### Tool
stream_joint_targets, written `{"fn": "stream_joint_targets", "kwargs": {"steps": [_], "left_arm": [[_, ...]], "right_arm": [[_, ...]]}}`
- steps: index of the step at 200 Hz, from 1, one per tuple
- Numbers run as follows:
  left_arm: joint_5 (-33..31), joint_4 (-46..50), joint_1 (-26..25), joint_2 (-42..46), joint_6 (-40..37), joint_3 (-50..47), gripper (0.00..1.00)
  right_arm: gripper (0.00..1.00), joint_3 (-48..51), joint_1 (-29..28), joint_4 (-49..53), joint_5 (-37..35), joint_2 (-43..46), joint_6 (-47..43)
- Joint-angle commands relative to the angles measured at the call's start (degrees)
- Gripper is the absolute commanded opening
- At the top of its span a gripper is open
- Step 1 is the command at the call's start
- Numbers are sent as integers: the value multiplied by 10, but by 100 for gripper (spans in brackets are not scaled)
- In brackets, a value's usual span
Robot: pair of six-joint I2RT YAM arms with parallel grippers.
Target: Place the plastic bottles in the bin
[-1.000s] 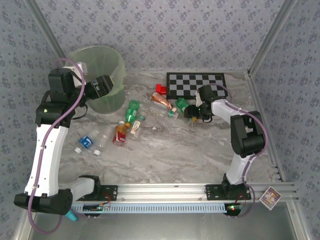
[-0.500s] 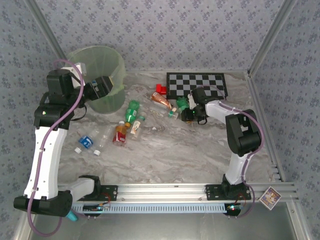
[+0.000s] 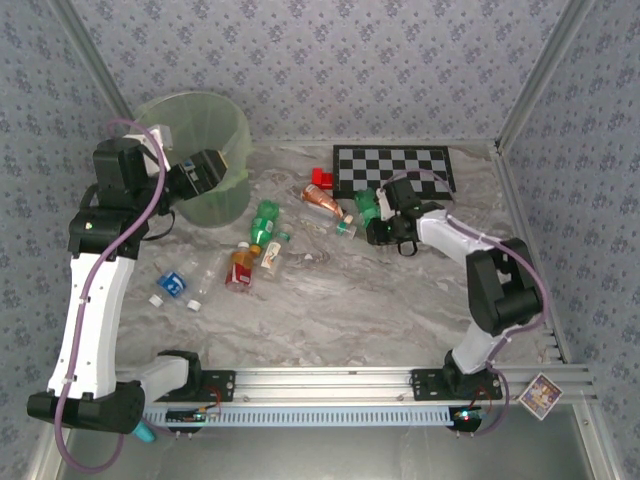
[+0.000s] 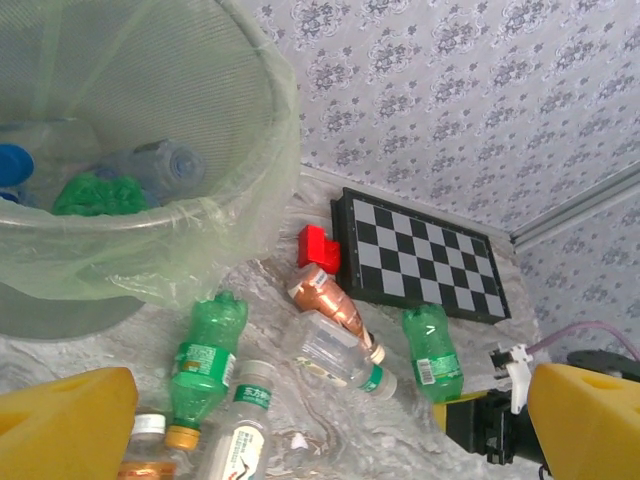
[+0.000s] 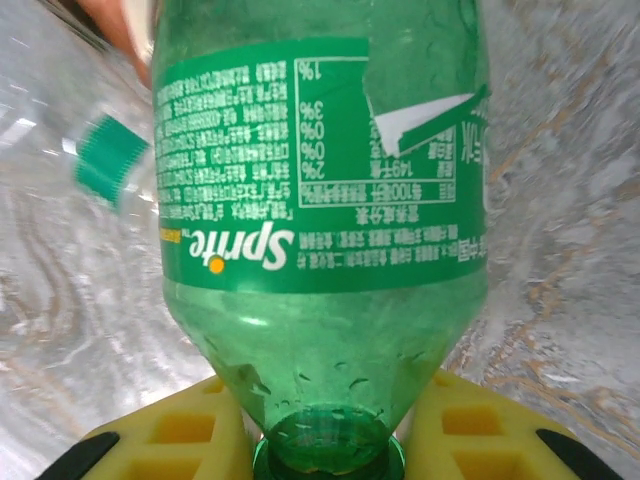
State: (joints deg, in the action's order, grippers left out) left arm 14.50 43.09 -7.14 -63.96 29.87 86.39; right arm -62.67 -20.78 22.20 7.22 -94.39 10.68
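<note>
- The right hand point(image 5: 330, 445) was pressed together on the neck end of a green bottle point(image 5: 320, 200), its yellow fingers point(image 5: 165, 440) on either side of the neck.
- That green bottle point(image 3: 365, 205) lay on the table point(image 3: 400, 300), stretching away from the right hand point(image 3: 383, 228) towards the checkerboard point(image 3: 392, 170).
- The bottle's label read "Sprite" and was partly torn.
- Just beside the held bottle, to one side of the right hand's fingers, lay a clear bottle point(image 4: 335, 355) with a green cap.
- An orange-red bottle point(image 4: 325, 300) lay just beyond the clear one, near a small red block point(image 4: 318, 247).
- The left hand point(image 3: 212, 170) was spread wide and held nothing, raised above the table.
- The bin point(image 3: 240, 130) stood right in front of the left hand, its rim close to the fingers point(image 4: 60, 425).
- Inside the bin point(image 4: 200, 230) lay a clear crushed bottle point(image 4: 150, 165) and something crumpled and green.
- Below and ahead of the left hand, a second green bottle point(image 4: 205, 350) lay on the table near the foot of the bin.
- A white-labelled bottle point(image 4: 240, 430) lay beside it, farther from the left hand.
- More bottles point(image 3: 240, 265) lay scattered on the table between the two hands.
</note>
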Motion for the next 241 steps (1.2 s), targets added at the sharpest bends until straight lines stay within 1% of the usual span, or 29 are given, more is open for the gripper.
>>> {"fn": "stream_joint_targets", "kwargs": {"steps": [1, 20, 27, 54, 78, 124, 145, 168, 206, 241], "left_arm": [[18, -19, 4, -16, 54, -5, 100], [47, -38, 4, -27, 85, -14, 100], [60, -67, 3, -29, 98, -18, 99], [92, -121, -7, -40, 126, -28, 93], [110, -155, -32, -58, 142, -34, 89], [127, -205, -101, -93, 149, -32, 85], [147, -232, -123, -108, 149, -28, 85], [168, -235, -141, -125, 138, -14, 84], [207, -226, -158, -150, 125, 3, 82], [222, -212, -168, -168, 119, 14, 79]], "right_arm": [[28, 4, -16, 15, -33, 72, 3], [27, 1, -33, 20, -50, 116, 3], [27, -2, -39, 20, -57, 132, 3], [26, -25, -68, 27, -83, 176, 9], [26, -61, -105, 33, -104, 194, 4], [26, -136, -184, 41, -137, 182, -28], [26, -158, -219, 44, -144, 169, -47], [26, -171, -251, 47, -156, 157, -67], [26, -181, -271, 51, -161, 147, -78], [26, -189, -284, 53, -164, 141, -91]]}}
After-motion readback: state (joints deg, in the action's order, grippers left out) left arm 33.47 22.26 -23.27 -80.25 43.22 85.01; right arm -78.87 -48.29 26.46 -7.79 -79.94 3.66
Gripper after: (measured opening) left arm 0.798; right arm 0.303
